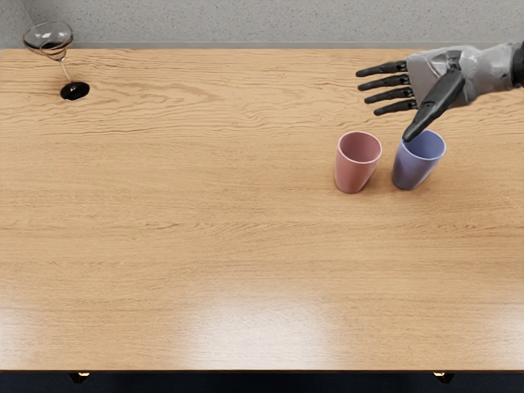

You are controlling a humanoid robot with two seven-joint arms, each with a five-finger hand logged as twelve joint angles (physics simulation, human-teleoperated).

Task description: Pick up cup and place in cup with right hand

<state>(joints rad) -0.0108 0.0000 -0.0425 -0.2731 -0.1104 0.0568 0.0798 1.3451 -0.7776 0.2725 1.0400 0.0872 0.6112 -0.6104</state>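
A pink cup [355, 170] stands just left of a blue cup [413, 170] on a wooden table [205, 221], the right hand [422, 75] open and empty at their far side. The pickup appears to be pending, needing a careful descent around one cup.

On my feed: pink cup [355, 168], upright, mouth up, right half of table [205, 229]; blue-violet cup [414, 168], upright, mouth up, just beside it on the side toward the picture's right edge
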